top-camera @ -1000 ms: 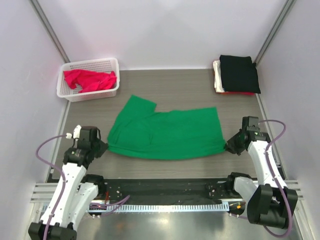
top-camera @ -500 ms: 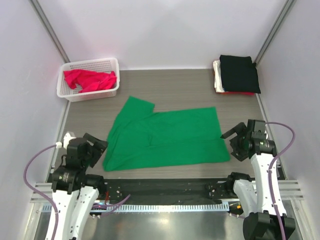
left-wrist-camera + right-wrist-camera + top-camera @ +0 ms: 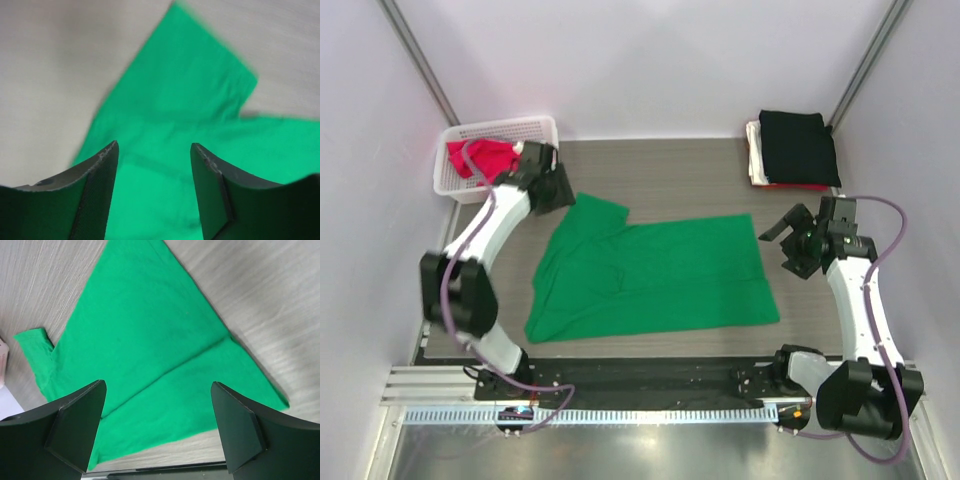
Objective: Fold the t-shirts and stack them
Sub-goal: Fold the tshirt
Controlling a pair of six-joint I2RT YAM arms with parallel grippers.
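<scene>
The bright green t-shirt (image 3: 650,275) lies flat on the table (image 3: 680,170), a grey surface with a fine streaked grain. Its cloth is a smooth, matte knit with only a few soft creases. It forms a long rough rectangle, with one short sleeve jutting out as a slanted flap at the end nearest the left gripper (image 3: 154,150).

That gripper hangs over the sleeve with its two dark, wedge-shaped fingers (image 3: 97,185) spread apart. Nothing is pinched between them, and only green cloth and bare table show in the gap. The picture there is blurred, so I cannot tell how close the tips are to the fabric.

The right gripper (image 3: 159,390) hovers at the opposite end of the shirt, just off its far corner. Its flat black pads (image 3: 75,425) are spread very wide and hold nothing. Below and ahead of it, the shirt shows a straight diagonal fold line and a crisp pointed corner.

Just behind the left gripper sits a white plastic lattice basket (image 3: 535,125), which holds a crumpled red-pink t-shirt (image 3: 485,155). Beyond the right gripper, in the far corner, a neat squared stack rests on the table. It has a folded black t-shirt (image 3: 798,145) on top, white cloth edges (image 3: 754,150) showing at its side, and a thin red edge (image 3: 800,187) beneath.
</scene>
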